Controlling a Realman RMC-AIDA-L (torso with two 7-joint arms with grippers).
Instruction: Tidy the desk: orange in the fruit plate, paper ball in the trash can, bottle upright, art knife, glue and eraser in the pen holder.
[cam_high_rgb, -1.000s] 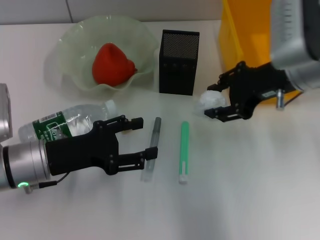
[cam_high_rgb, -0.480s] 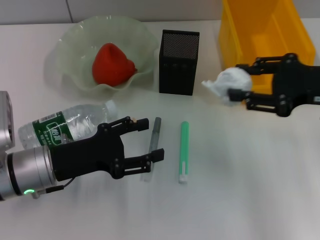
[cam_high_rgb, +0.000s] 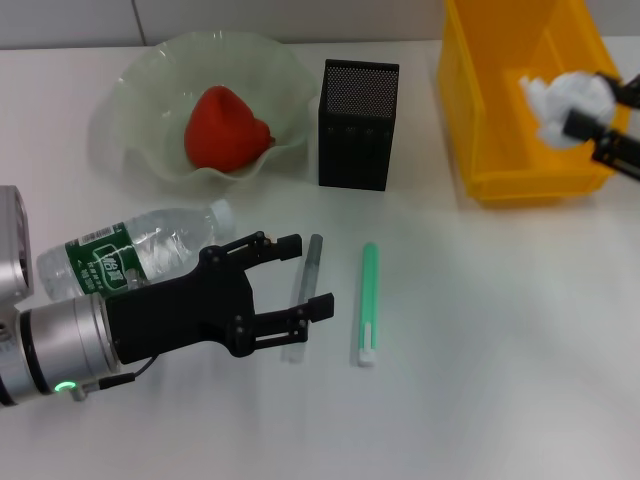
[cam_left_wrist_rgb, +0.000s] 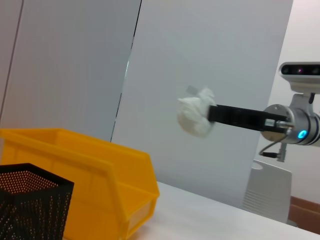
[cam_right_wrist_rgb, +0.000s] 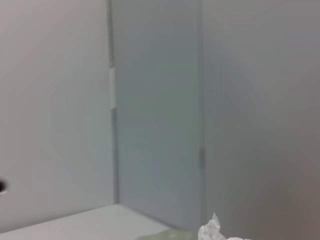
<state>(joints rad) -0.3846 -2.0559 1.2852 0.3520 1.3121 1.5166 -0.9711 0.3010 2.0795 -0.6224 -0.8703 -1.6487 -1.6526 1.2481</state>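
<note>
**Right gripper over the bin, paper ball in its grip**

Right gripper (cam_high_rgb: 600, 112), clamped on the paper ball (cam_high_rgb: 570, 96), now up above the trash can (cam_high_rgb: 500, 120) at the desk's far right corner. A second ago down at desk level beside the pen holder, half a second ago lifted at the bin's near left wall; now carried across over the bin's inside, toward its right wall. In the left wrist view, ball (cam_left_wrist_rgb: 196, 116) clearly in the air, well above the yellow rim. Probably only the release left for this item; worth checking that the ball sits fully over the opening first, since a drop near the wall could bounce out.

Going from the near edge outward:
- Left gripper (cam_high_rgb: 290, 280) near the desk's near left edge, jaws apart and holding nothing, hardly moved over the last second, its tips just beside the grey art knife (cam_high_rgb: 305, 295).
- Green glue stick (cam_high_rgb: 368, 303) beside the knife, flat on the desk.
- Bottle (cam_high_rgb: 135, 245) on its side at the left edge, not yet upright.
- Pen holder (cam_high_rgb: 357, 125) farther back, middle of the desk.
- Orange (cam_high_rgb: 225, 128) already in the fruit plate (cam_high_rgb: 140, 80), far left.

Eraser not visible anywhere.
</note>
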